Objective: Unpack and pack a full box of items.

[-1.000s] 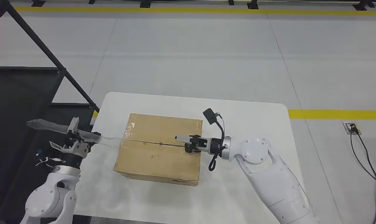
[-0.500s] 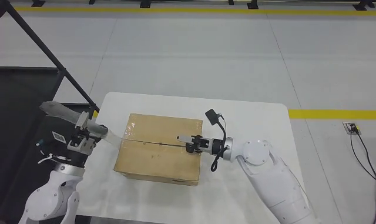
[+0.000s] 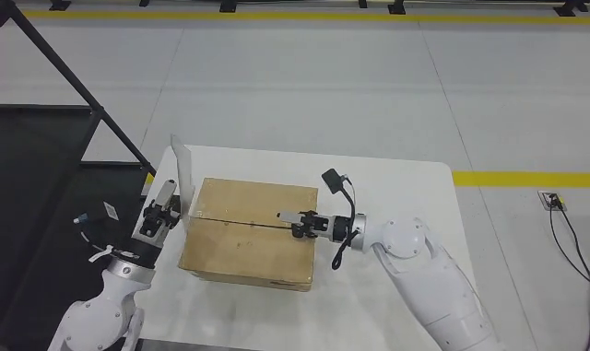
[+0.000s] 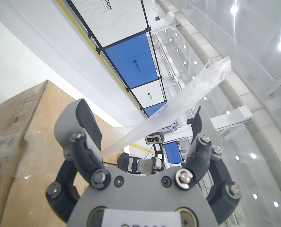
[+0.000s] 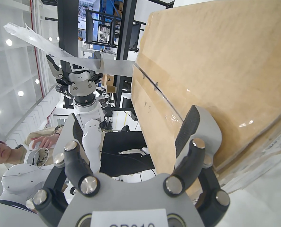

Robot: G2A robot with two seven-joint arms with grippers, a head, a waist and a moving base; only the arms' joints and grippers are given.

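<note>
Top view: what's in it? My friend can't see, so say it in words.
A closed cardboard box sits on a white table between two robot arms. The open left gripper is at one end, where a strip of clear tape sticks up; the open right gripper is over the top seam near the other end.

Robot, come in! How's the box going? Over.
Left gripper open, peeled tape strip lying across it. Right gripper open at box seam. Box shut, tape end stuck on its edge.
</note>
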